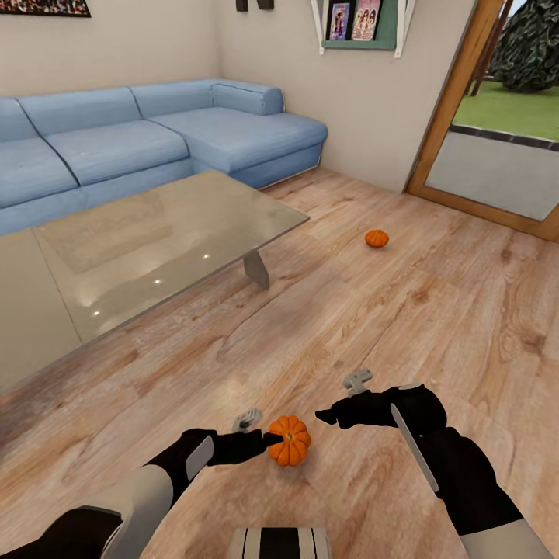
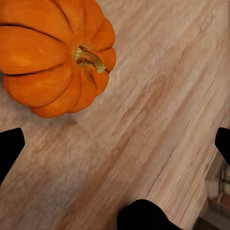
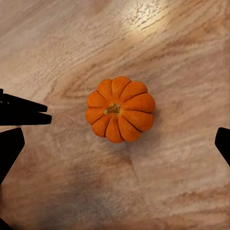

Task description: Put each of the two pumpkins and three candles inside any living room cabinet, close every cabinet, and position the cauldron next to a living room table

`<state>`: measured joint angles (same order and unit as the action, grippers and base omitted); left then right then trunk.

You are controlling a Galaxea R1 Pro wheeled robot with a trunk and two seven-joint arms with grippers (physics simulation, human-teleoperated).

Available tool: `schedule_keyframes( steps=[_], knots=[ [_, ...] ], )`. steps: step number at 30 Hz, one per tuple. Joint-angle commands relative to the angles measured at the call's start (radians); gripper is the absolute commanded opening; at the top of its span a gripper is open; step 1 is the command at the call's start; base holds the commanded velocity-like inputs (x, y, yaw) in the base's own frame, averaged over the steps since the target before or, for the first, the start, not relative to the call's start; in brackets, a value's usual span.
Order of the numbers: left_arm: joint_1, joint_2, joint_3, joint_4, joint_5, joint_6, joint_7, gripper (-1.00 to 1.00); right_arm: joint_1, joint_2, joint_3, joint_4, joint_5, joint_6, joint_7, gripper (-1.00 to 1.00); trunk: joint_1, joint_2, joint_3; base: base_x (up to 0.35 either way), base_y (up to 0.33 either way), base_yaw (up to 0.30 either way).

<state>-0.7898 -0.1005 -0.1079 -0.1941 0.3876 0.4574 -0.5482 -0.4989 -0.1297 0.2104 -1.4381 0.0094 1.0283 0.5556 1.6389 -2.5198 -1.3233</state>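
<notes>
A light wood-plank floor (image 1: 404, 310) is spread between the blue sofa (image 1: 155, 140) and the glass-topped table (image 1: 155, 241). The nearer pumpkin (image 1: 289, 440) is set stem-up on it, touching or just beside the left gripper (image 1: 268, 441); the right gripper (image 1: 326, 417) hangs above, fingers spread wide. A second pumpkin (image 1: 376, 238) lies well apart. No writing can be read

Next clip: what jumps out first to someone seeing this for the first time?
A bright orange near pumpkin on the wood floor, right at the left gripper's tips, with the right gripper open above it. A far pumpkin lies beyond the glass table, toward the doorway.
</notes>
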Motion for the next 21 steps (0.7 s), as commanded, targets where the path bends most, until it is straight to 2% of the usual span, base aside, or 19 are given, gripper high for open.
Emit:
schedule_keyframes(
  steps=[1, 6, 10, 15, 21],
  knots=[
    [0.0, 0.0, -0.008, -0.003, 0.01, 0.005, 0.001, 1.0, -0.001, -0.001, 0.001, -0.001, 0.001, 0.004, 0.002, 1.0, 0.0, 0.0, -0.001, 0.0, 0.0, 0.0],
    [0.0, -0.001, -0.01, -0.006, 0.008, -0.029, 0.009, 1.0, 0.0, -0.001, 0.001, -0.001, 0.001, 0.004, 0.001, 1.0, 0.0, 0.0, -0.001, 0.018, 0.0, 0.0],
    [0.0, -0.003, -0.011, 0.0, 0.007, -0.054, 0.011, 1.0, 0.0, -0.001, 0.001, -0.001, 0.001, 0.004, 0.001, 1.0, 0.0, 0.0, -0.001, 0.208, 0.0, 0.0],
    [0.0, -0.004, -0.012, 0.002, 0.007, -0.059, 0.012, 1.0, 0.0, -0.001, 0.001, -0.001, 0.002, 0.004, 0.001, 1.0, 0.0, 0.0, -0.001, 0.288, -0.01, 0.0],
    [0.0, -0.008, -0.012, 0.001, 0.002, -0.06, 0.012, 1.0, 0.0, -0.001, 0.002, -0.001, 0.003, 0.004, 0.001, 1.0, 0.0, 0.0, -0.001, 0.069, -0.007, 0.0]
  ],
)
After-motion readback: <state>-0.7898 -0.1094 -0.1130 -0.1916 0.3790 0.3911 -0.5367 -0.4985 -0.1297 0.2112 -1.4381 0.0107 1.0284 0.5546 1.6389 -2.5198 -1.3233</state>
